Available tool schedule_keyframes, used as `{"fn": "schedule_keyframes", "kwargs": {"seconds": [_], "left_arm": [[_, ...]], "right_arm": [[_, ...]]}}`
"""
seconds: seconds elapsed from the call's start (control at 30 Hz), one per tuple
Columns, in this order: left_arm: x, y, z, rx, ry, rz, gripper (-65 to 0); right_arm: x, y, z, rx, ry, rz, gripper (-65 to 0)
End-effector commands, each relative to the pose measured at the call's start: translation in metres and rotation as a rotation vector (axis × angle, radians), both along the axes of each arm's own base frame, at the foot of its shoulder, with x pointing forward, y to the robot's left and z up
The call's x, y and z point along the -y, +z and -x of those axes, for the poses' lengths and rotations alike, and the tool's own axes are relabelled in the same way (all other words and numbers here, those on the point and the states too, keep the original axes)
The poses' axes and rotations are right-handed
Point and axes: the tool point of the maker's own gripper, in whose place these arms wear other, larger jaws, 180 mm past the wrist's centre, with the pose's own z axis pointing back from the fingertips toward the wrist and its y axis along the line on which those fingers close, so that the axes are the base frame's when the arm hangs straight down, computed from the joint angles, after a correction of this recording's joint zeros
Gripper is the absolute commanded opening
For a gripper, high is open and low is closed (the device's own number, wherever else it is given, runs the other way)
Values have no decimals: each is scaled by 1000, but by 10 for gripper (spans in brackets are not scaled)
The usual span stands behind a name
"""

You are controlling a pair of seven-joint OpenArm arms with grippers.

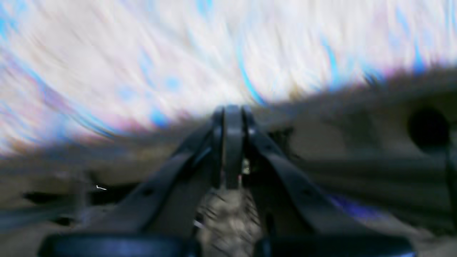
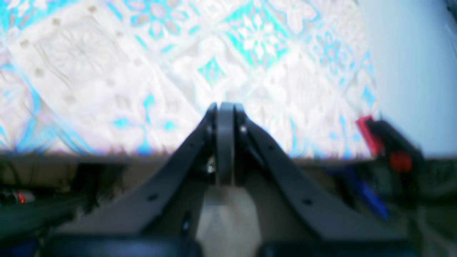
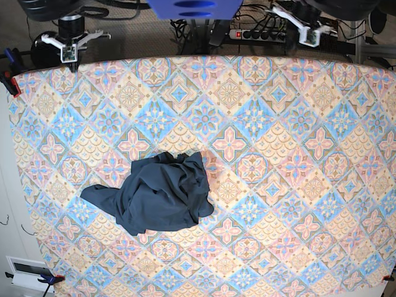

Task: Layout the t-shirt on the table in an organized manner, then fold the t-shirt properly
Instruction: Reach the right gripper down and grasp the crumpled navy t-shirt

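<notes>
The dark navy t-shirt (image 3: 158, 193) lies crumpled in a heap left of the middle of the patterned table (image 3: 297, 154), one sleeve trailing out to the left. Both arms sit back at the table's far edge, well away from it. The right arm (image 3: 68, 44) is at the far left corner and the left arm (image 3: 307, 28) at the far right. In the right wrist view my right gripper (image 2: 225, 107) is shut with nothing in it, over the table edge. The left wrist view is heavily motion-blurred. In it my left gripper (image 1: 232, 111) is shut and empty. Neither wrist view shows the t-shirt.
A red clamp (image 2: 371, 134) grips the table's edge near the right gripper, seen also as the red clamp (image 3: 8, 81) at the left side. A power strip (image 3: 260, 35) and cables lie behind the table. A blue clamp (image 3: 47, 279) holds the near left corner.
</notes>
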Motion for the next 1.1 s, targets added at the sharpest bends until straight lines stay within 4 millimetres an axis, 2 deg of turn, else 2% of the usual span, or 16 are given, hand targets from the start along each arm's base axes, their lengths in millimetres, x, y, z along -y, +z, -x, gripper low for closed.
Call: {"fn": "schedule_keyframes", "kwargs": {"seconds": [0.0, 0.03, 0.1, 0.23, 0.4, 0.5, 0.63, 0.73, 0.8, 0.9, 1.07], "left_arm": [[-1, 10, -3, 25, -4, -3, -650], [-1, 16, -12, 56, -4, -4, -649], [0, 23, -33, 99, -5, -6, -648], [1, 17, -66, 63, 14, -13, -648], [6, 17, -97, 66, 66, 13, -646], [15, 19, -109, 83, 92, 47, -597], [21, 22, -118, 108, 118, 80, -473], [23, 25, -121, 117, 120, 98, -421], [31, 28, -126, 124, 125, 164, -419], [34, 30, -126, 119, 156, 265, -413], [41, 25, -126, 51, 159, 340, -412]], "right_arm": [[-7, 4, -8, 23, 43, -4, -648], [-17, 4, -18, 39, 80, -19, -648], [-49, 3, -42, 76, 180, -72, -648], [-107, 6, -85, 118, 342, -149, -648], [-163, 14, -129, 127, 453, -198, -643], [-192, 25, -152, 140, 524, -203, -643], [-219, 44, -178, 182, 603, -190, -617], [-236, 57, -195, 221, 626, -201, -528], [-239, 61, -206, 239, 628, -194, -455], [-246, 50, -215, 215, 652, -176, -374], [-263, 25, -233, 159, 694, -139, -358]]}}
